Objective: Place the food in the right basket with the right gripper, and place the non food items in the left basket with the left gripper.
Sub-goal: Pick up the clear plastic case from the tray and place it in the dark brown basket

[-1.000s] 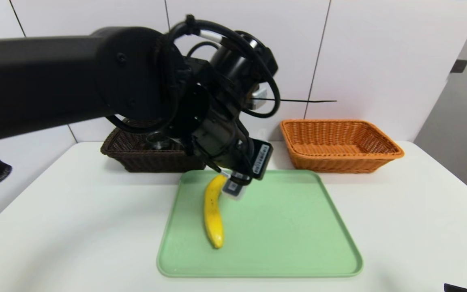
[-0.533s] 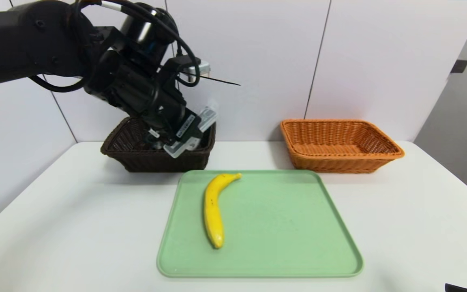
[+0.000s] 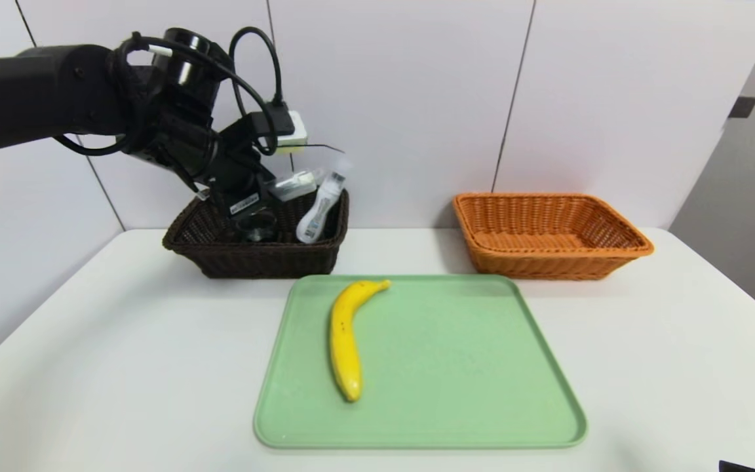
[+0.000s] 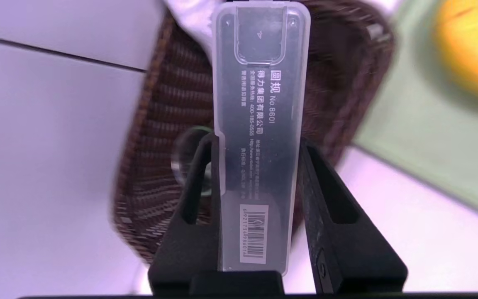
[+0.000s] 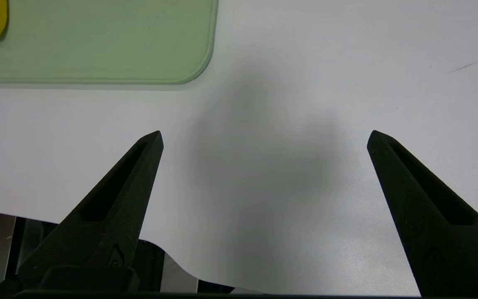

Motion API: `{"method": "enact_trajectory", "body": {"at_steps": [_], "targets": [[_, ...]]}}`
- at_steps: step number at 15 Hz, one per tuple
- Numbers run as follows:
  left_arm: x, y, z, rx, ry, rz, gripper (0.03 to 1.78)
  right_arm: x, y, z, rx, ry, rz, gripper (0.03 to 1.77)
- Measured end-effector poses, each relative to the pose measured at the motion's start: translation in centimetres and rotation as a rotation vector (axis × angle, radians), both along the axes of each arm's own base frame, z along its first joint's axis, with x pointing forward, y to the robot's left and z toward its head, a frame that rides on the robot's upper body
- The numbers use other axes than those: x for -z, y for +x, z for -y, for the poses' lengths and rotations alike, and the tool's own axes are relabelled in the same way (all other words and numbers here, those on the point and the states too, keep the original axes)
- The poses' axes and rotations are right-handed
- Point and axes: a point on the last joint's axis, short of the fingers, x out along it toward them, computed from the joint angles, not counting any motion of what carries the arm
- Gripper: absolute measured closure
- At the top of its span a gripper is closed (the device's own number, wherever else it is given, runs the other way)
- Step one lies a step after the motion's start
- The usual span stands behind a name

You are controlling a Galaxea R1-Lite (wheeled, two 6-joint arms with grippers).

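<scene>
Dark wicker now lies under the left claw [image 4: 255, 149], which has swung off the green tray [image 3: 482, 367] and hangs over the left basket [image 3: 220, 259], clamped on the grey case [image 4: 259, 137]; release looks next. Parked right claw [image 5: 264, 137] gapes wide over the counter [image 3: 89, 341]; the banana [image 3: 345, 341] waits on the tray.

1. A slim translucent case [image 4: 259, 137] with a barcode label is clamped between the black fingers [image 4: 199, 199] of the left gripper [image 4: 257, 143].
2. The dark brown basket [image 4: 164, 124] is seen behind it.
3. A green tray [image 4: 413, 137] and a blurred banana [image 4: 471, 54] are seen beside the basket.
</scene>
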Motion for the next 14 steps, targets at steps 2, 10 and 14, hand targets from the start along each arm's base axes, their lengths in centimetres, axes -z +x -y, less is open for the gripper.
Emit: {"method": "enact_trajectory", "body": {"at_steps": [2,10,14], "targets": [[0.8,1.4,0.1,-0.005,0.125,0.08,1.25,0.2,0.0,0.0,0.001,0.0,-0.005,0.1],[4.4,4.9,0.9,-0.063,0.251,0.119,1.25,0.3,-0.2,0.1,0.003,0.003,-0.003,0.1],[5.4,5.5,1.2,-0.07,0.259,0.101,1.21,0.3,-0.3,0.1,0.003,0.003,-0.003,0.1]]}}
